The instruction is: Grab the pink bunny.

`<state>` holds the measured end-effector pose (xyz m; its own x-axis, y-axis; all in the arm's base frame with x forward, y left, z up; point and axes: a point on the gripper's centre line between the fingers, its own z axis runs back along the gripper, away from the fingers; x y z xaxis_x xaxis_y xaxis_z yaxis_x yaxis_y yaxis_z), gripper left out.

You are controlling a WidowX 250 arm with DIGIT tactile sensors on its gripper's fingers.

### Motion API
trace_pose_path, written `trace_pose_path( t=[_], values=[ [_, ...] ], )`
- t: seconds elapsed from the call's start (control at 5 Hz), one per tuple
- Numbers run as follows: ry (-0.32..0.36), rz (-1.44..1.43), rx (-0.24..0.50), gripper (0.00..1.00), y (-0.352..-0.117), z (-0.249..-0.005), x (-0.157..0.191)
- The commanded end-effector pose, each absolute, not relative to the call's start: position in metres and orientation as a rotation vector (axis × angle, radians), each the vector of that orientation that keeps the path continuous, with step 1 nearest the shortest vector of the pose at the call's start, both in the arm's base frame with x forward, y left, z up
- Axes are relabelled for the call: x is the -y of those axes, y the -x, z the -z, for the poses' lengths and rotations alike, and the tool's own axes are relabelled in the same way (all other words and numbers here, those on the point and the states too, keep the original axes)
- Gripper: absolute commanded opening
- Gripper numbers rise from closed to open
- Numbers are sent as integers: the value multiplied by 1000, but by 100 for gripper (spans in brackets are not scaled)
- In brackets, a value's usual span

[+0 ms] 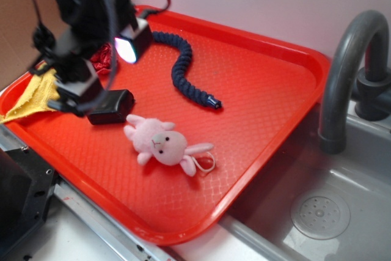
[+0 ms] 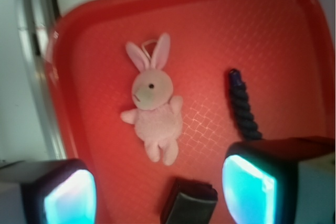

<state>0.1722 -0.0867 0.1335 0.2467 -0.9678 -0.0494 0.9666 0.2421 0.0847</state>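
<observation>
The pink bunny (image 1: 162, 145) lies flat on the red tray (image 1: 256, 90), near the tray's front edge, ears toward the right, with a thin loop string by its ears. In the wrist view the bunny (image 2: 155, 108) lies ahead of the gripper, ears pointing away. My gripper (image 1: 98, 80) hovers above the tray's left part, over the small black box (image 1: 111, 107). Its jaws are wide open and empty, with glowing pads (image 2: 247, 190) on each side. The black box (image 2: 190, 203) sits between the fingers, below them. The bunny is apart from the gripper.
A dark blue braided rope (image 1: 183, 68) curves across the tray's back; it also shows in the wrist view (image 2: 244, 108). A shiny red ball (image 1: 102, 60) sits behind the gripper. A yellow cloth (image 1: 33, 99) lies at the tray's left. A grey faucet (image 1: 351, 65) and sink (image 1: 317, 212) stand to the right.
</observation>
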Motion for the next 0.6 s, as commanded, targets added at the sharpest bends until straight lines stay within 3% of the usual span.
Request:
trace_pose_path(
  t=[0.0, 0.4],
  values=[
    [-118, 1348, -10, 100, -174, -105, 98],
    [-111, 1342, -53, 100, -176, -75, 102]
  ],
)
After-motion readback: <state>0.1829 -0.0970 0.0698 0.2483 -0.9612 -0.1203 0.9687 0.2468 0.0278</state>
